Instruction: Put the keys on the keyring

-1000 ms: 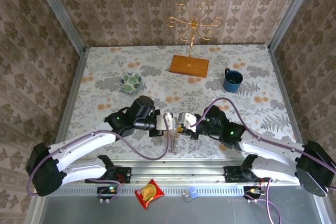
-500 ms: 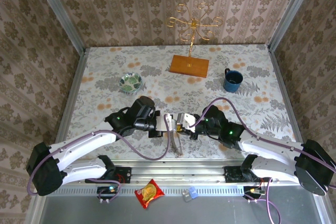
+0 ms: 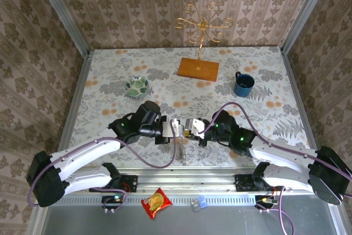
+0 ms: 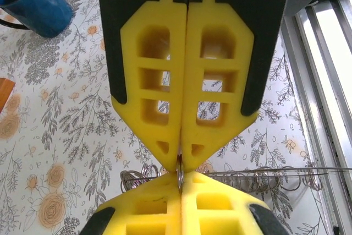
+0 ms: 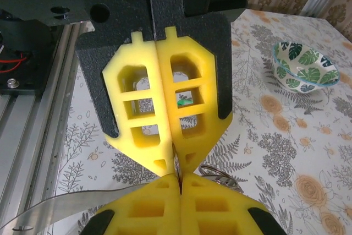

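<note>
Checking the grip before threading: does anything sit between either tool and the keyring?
Nothing visible does. The left tool and right tool meet tip to tip, both shut directly on the keyring.

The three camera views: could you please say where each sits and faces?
Top external: above and behind the bases, looking down on the table; left gripper and right gripper meet centrally.
Left wrist: faces right, over its own fingertips at the right gripper; mug beyond.
Right wrist: faces left, mirrored; bowl beyond.
Both wrist views share the pinched keyring.

left fingers [image 3: 174, 127] and right fingers [image 3: 191, 125] meet, pinching the keyring [image 3: 180, 149].
</note>
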